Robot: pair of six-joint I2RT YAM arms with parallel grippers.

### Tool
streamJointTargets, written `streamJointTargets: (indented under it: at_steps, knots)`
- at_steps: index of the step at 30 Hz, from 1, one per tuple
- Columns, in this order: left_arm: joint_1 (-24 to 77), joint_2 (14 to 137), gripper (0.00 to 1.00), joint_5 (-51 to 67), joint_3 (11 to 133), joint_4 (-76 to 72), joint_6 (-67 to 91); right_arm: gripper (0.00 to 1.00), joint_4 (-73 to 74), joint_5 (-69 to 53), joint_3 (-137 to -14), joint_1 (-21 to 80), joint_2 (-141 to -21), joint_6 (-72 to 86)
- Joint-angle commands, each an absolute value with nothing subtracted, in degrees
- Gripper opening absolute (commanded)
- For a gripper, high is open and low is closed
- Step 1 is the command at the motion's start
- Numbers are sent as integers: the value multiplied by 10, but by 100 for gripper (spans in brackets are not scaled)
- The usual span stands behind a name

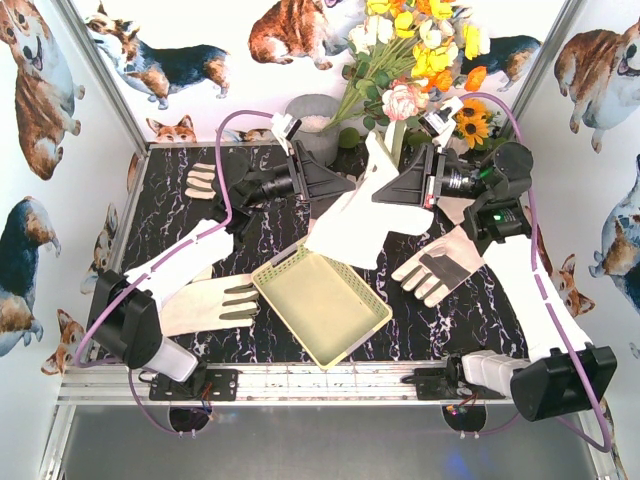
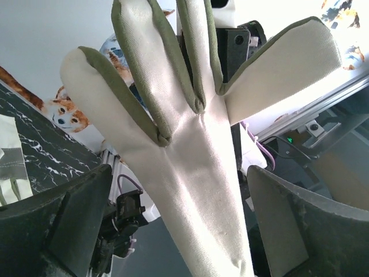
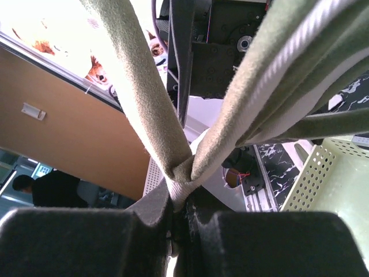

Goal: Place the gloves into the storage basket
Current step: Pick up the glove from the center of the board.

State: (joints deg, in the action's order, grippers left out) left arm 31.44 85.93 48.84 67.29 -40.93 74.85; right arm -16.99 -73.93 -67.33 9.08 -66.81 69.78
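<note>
Right gripper [image 3: 180,214] clamped on held glove [image 1: 355,225] at crotch between two fingers. Glove held aloft beyond basket [image 1: 318,306] far corner, cuff overlapping far rim in top view. Left gripper [image 2: 179,168] spread wide, glove body framed between jaws, no contact seen. Basket set diagonally. Second glove [image 1: 205,305] just beside basket's left edge, third glove [image 1: 437,265] near right edge, fourth glove [image 1: 203,181] well beyond, far left. Bare table [image 1: 170,215] between.

Gloves: at least five. One glove [image 1: 362,215] pinched in right gripper [image 1: 385,196] jaws, reaching between left gripper [image 1: 340,183] jaws. At least four outside both jaws: glove [image 1: 200,181], glove [image 1: 212,303], glove [image 1: 438,264], glove. Storage basket [image 1: 320,305]: one. Grippers: two. Bucket [image 1: 308,108]: one.
</note>
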Motion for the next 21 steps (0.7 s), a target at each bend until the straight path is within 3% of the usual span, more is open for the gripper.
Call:
streamJointTargets:
  at_steps: [1,5,11,16,19,21]
  knots:
    - [316,845,88,491,682,-449,752,0,-190,-746,-676,91,-644,693]
    - [316,821,68,438,661,-417,722,0,-120,-748,-665,91,-624,639]
    - [317,792,52,396,639,-391,694,0,-23,-738,-661,91,-616,564]
    - [320,779,54,406,638,-305,660,0,-38,-742,-670,91,-623,578]
    - [315,764,67,382,632,-194,617,0,-41,-745,-687,91,-623,583]
    - [313,766,75,404,623,-201,636,0,-46,-747,-693,91,-620,583]
